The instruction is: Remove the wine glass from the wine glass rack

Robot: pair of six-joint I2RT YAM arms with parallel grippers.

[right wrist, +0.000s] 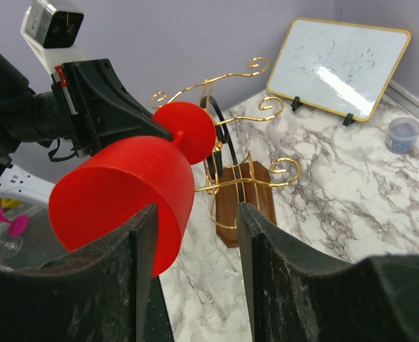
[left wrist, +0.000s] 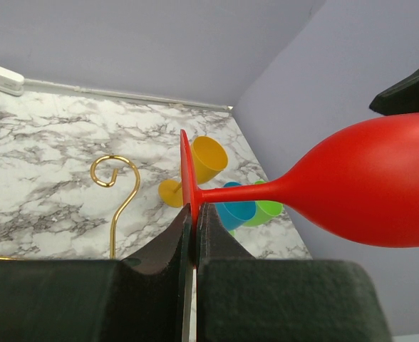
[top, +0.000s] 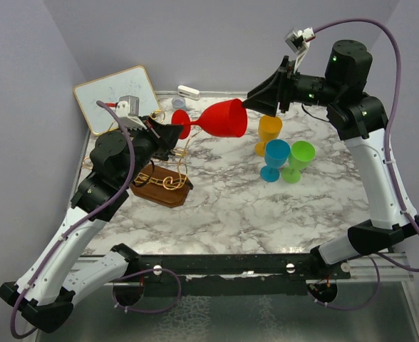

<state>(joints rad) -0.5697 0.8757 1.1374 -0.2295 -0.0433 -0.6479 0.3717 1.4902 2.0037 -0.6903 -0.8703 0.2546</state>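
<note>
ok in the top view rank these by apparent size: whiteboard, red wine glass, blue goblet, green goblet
white gold-framed whiteboard
red plastic wine glass (held up, nearer camera)
blue plastic goblet and green plastic goblet look alike, unranked

Whiteboard (top: pixel 117 96) propped at back left, orange goblet (top: pixel 269 130), blue goblet (top: pixel 276 157), green goblet (top: pixel 300 157) clustered on marble table (top: pixel 252 214)

Red plastic wine glass (top: pixel 224 118) hangs sideways in mid-air, foot at nine o'clock, mouth at three; gold wire rack on dark wooden base (top: pixel 159 189) stands upright at its seven o'clock.
</note>
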